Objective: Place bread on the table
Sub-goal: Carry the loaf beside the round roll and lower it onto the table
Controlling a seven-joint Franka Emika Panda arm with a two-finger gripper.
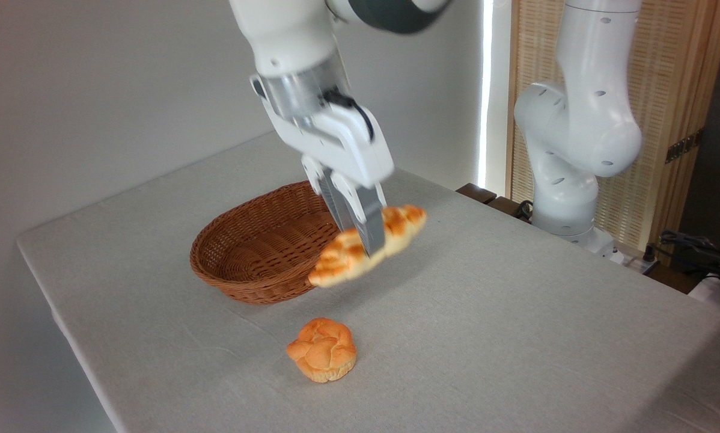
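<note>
The gripper (366,243) is clamped on the bread (390,231), holding it tilted in the air beside the basket (246,252) and above the table (516,300), so lifting looks done while lowering and releasing remain.

Long braided bread (343,260), golden-yellow with orange-brown crust patches, tapered at both ends. Lifted clear above the table (516,313), tilted, right end higher, hanging over the middle of the light-grey cloth, nearer the far edge.
</note>
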